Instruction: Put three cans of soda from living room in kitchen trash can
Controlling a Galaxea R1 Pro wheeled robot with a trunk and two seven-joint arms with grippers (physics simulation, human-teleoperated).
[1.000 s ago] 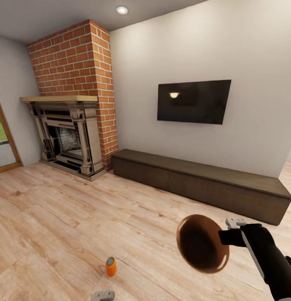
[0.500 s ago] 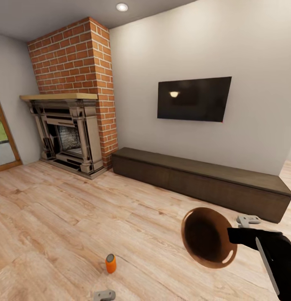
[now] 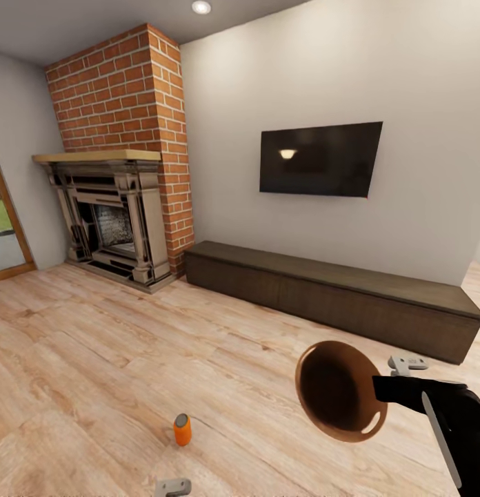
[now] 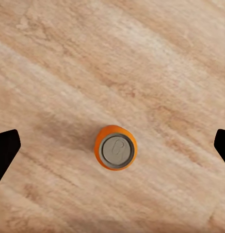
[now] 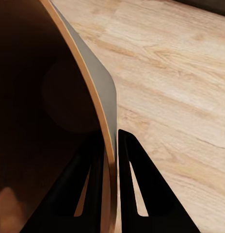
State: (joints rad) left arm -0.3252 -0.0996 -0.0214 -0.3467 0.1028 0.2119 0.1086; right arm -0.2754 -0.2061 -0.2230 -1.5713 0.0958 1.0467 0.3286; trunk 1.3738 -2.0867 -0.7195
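Note:
One orange can of soda stands upright on the light wood floor of the living room. The left wrist view looks straight down on the can, with my left gripper open wide above it and both fingertips well away from its sides. In the head view the left gripper hangs near the bottom edge, just in front of the can. My right gripper is shut on the rim of the tash can. It holds the tash can in the air, tipped so its copper-brown inside faces me.
A red-brick fireplace stands at the back left, with a glazed door beside it. A long, low dark cabinet runs along the far wall under a wall TV. Open wood floor surrounds the can.
The head view has tilted a little, so the whole room sits higher in the picture. My right arm has carried the tash can slightly right. The orange can has not moved on the floor.

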